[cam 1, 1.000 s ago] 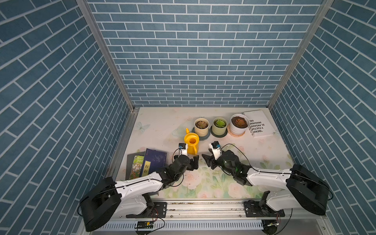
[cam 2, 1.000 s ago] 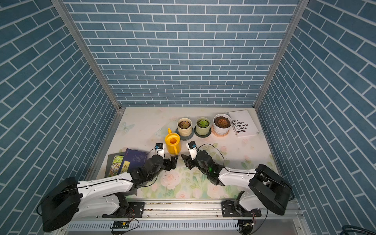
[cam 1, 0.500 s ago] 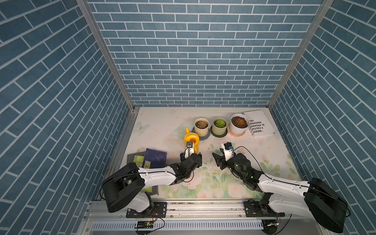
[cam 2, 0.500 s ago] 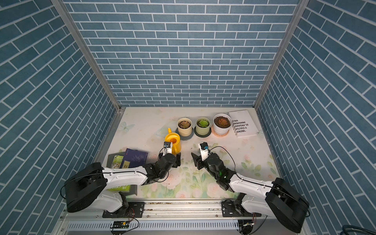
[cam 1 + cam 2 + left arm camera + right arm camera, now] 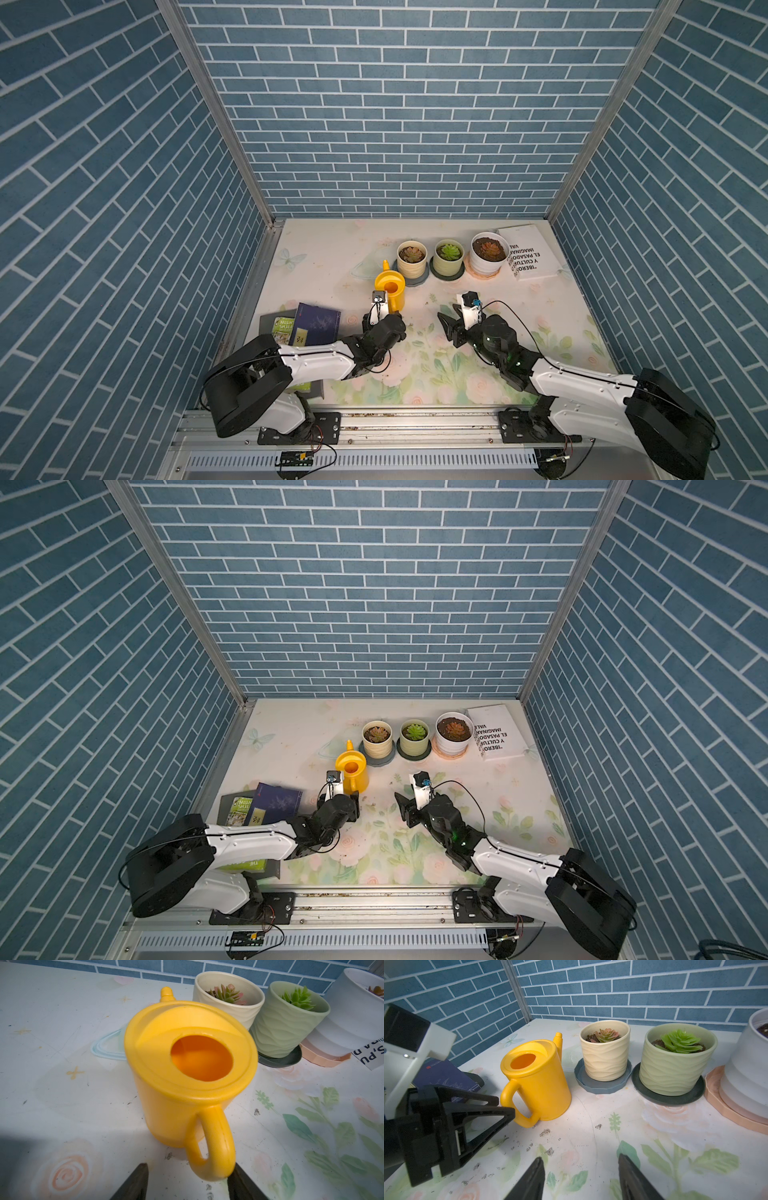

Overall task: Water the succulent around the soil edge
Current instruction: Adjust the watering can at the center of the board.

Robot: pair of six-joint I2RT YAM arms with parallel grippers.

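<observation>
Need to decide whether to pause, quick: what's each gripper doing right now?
Left gripper: open, jaws either side of the watering can handle, not clamped.
Right gripper: open, empty.

White arm links (image 5: 316,365), black joints (image 5: 245,386), black fingers (image 5: 529,1180)

Three potted succulents (image 5: 488,250), three saucers (image 5: 446,279), one yellow watering can (image 5: 397,297), two robot arms (image 5: 316,365).

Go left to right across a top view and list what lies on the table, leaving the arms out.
books → watering can → cream pot → green pot → white pot → booklet
</observation>
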